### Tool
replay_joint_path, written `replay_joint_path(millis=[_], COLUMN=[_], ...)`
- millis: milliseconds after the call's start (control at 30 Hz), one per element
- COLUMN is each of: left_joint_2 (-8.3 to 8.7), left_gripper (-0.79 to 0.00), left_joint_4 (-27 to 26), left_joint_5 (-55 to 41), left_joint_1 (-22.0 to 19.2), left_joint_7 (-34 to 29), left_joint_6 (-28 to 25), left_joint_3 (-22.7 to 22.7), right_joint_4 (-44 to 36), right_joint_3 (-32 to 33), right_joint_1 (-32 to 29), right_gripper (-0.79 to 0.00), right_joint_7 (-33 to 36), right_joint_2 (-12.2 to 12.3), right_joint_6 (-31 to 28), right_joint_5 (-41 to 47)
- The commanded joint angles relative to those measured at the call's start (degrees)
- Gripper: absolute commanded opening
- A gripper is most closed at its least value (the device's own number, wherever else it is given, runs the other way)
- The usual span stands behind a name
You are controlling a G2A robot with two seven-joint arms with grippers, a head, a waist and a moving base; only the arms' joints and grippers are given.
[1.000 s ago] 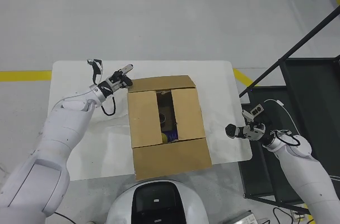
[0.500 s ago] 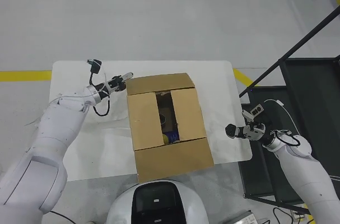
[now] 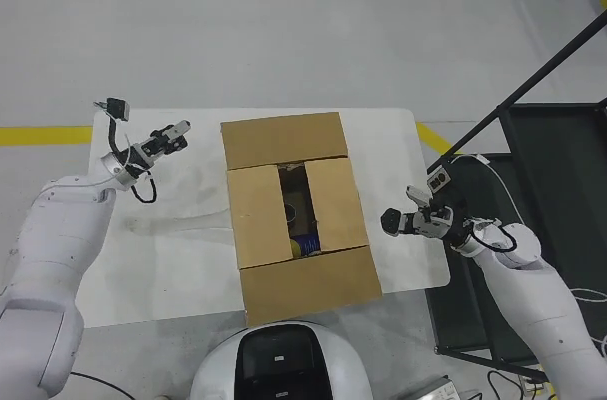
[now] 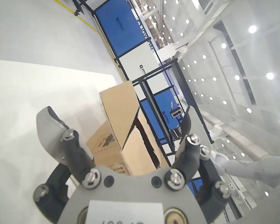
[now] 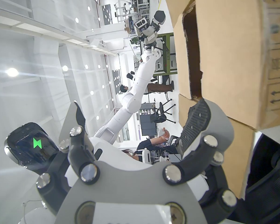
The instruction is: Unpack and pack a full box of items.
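Observation:
A brown cardboard box stands in the middle of the white table. Its far and near flaps lie folded outward, and its two side flaps leave a gap along the middle. Through that gap show a dark round item and a blue item. My left gripper hangs open and empty left of the box's far corner, a short way off. In the left wrist view the gripper points at the box. My right gripper, open and empty, is close to the box's right side.
A dark metal rack stands just past the table's right edge, under my right arm. A yellow floor line runs behind the table. Bare tabletop lies left of the box.
My left gripper has pulled back from the box's far left corner, away to the left. The far flap now lies further open. My right gripper has shifted closer to the box.

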Motion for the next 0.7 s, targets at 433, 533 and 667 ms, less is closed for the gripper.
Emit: replay_joint_path(millis=[433,533,667], left_joint_2=[12.13,13.59,15.21], left_gripper=[0.000,0.000,0.000], left_joint_4=[-55.3,-61.0,-64.6], left_joint_5=[-2.4,-1.0,-1.7], left_joint_1=[33.8,36.6,37.0], left_joint_7=[-15.1,-17.7,-20.4], left_joint_6=[15.3,17.8,20.5], left_joint_3=[-21.1,-22.0,-20.1], right_joint_4=[-1.6,-1.7,-1.4], right_joint_3=[-18.1,-19.9,-21.2], right_joint_1=[11.5,13.2,14.3], right_gripper=[0.000,0.000,0.000], right_joint_7=[-5.7,-7.3,-8.5], right_joint_2=[-3.5,-4.1,-4.6], right_joint_6=[2.6,2.9,2.3], right_joint_5=[-19.1,-20.6,-21.8])
